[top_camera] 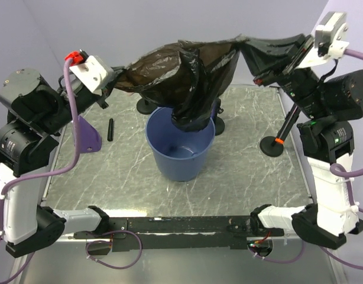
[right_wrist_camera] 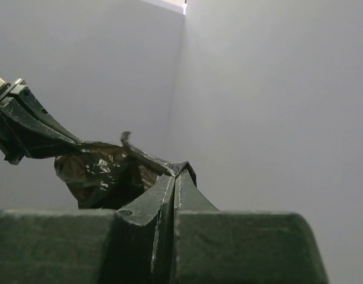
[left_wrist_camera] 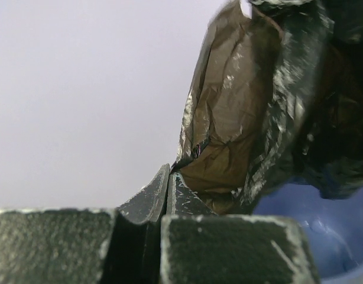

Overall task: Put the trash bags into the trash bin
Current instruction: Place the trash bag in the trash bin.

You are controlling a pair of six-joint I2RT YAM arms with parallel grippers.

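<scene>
A black trash bag (top_camera: 187, 77) hangs stretched between both arms above the table. Its lower end hangs in the air above the blue trash bin (top_camera: 180, 151), which stands upright mid-table. My left gripper (top_camera: 117, 77) is shut on the bag's left edge, and my right gripper (top_camera: 252, 50) is shut on its right edge. The left wrist view has the closed fingertips (left_wrist_camera: 168, 177) pinching the crinkled bag (left_wrist_camera: 240, 112), with the bin's blue rim (left_wrist_camera: 323, 219) below. From the right wrist, the gripper (right_wrist_camera: 175, 177) clamps the bag's film (right_wrist_camera: 104, 168), which runs off to the left.
A purple block (top_camera: 87, 135) and a small black stick (top_camera: 110, 129) lie at the table's left. Black round-footed stands sit behind the bin (top_camera: 147, 106) and at the right (top_camera: 274, 145). A black bar (top_camera: 181, 225) runs along the near edge.
</scene>
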